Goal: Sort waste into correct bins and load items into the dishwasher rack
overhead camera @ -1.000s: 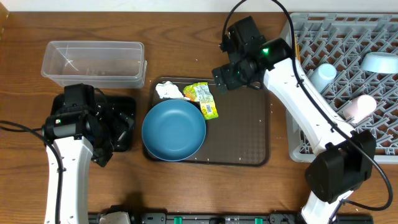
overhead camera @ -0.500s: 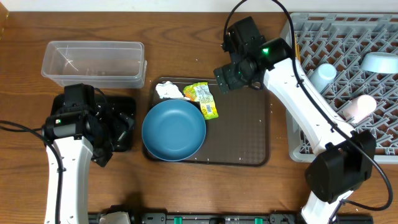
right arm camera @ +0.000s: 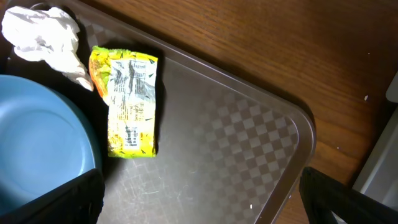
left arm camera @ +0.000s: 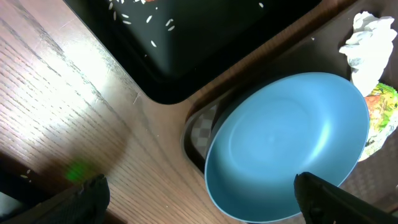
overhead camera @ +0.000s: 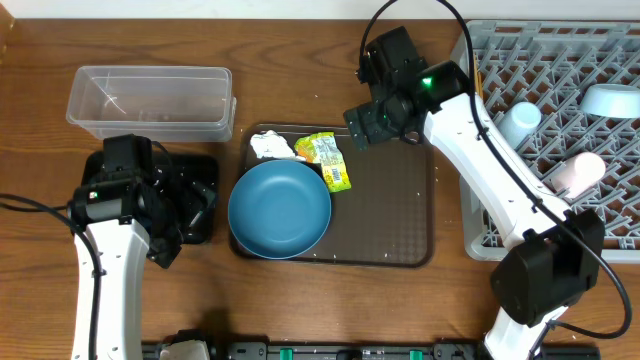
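A dark-blue plate [overhead camera: 280, 208] lies at the left of the brown serving tray [overhead camera: 385, 215]. Behind it sit a crumpled white tissue [overhead camera: 270, 147] and a green-and-yellow wrapper [overhead camera: 328, 160]. My right gripper [overhead camera: 375, 128] hovers open over the tray's far right part, with the wrapper [right arm camera: 127, 102] and tissue [right arm camera: 43, 37] to its left. My left gripper [overhead camera: 205, 205] is open above the wood table, beside the plate [left arm camera: 292, 143]. Rice grains [left arm camera: 134, 15] lie scattered in the black tray [left arm camera: 205, 37]. The grey dishwasher rack [overhead camera: 530, 70] holds a light-blue cup [overhead camera: 520, 122], a pale-pink cup [overhead camera: 578, 172] and a light-blue bowl [overhead camera: 610, 100].
A clear plastic tub [overhead camera: 150, 100] stands at the back left, behind the black tray. The serving tray's raised rim [right arm camera: 292, 168] runs close under my right gripper [right arm camera: 199, 205]. Bare wood table [left arm camera: 74, 112] shows under my left gripper [left arm camera: 202, 205].
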You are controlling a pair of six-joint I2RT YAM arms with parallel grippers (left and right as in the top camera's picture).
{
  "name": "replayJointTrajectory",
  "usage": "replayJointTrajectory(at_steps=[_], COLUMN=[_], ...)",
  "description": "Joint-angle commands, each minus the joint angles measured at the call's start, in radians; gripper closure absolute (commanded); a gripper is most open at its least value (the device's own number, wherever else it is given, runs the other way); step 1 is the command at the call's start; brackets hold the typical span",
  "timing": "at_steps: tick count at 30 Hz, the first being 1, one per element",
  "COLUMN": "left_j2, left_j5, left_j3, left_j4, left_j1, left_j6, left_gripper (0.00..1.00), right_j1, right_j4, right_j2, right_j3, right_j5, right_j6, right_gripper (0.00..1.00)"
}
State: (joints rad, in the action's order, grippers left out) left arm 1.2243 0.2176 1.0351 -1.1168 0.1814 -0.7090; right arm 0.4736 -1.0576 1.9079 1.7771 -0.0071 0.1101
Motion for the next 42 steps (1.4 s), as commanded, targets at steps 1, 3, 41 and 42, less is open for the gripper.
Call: replayJointTrajectory(at_steps=[1,3,41,42], left_j2=[0.003,0.003,0.003,0.003], left_j5=[-0.014,-0.014,-0.072,-0.113], left_j3=[0.016,0.016,0.01,0.01], left_j4=[-0.001,-0.001,-0.028,-0.033], left_j1=[-0.002,-0.002,-0.151,-0.141], left_j6=[0.006,0.006,0.047,0.024], left_gripper=[0.02,0.02,0.01,0.01], right_j1=[0.006,0.013,0.018,0.018], right_j4=[-0.002,-0.002,-0.002,-0.002], right_j2=[-0.005,-0.005,-0.005,-0.005], right_j3=[-0.007,-0.006,-0.006,-0.007], right_j5=[0.007,0.007,0.007,0.007], right_j6=[0.005,0.005,0.005,0.005], right_gripper=[0.01,0.01,0.01,0.01])
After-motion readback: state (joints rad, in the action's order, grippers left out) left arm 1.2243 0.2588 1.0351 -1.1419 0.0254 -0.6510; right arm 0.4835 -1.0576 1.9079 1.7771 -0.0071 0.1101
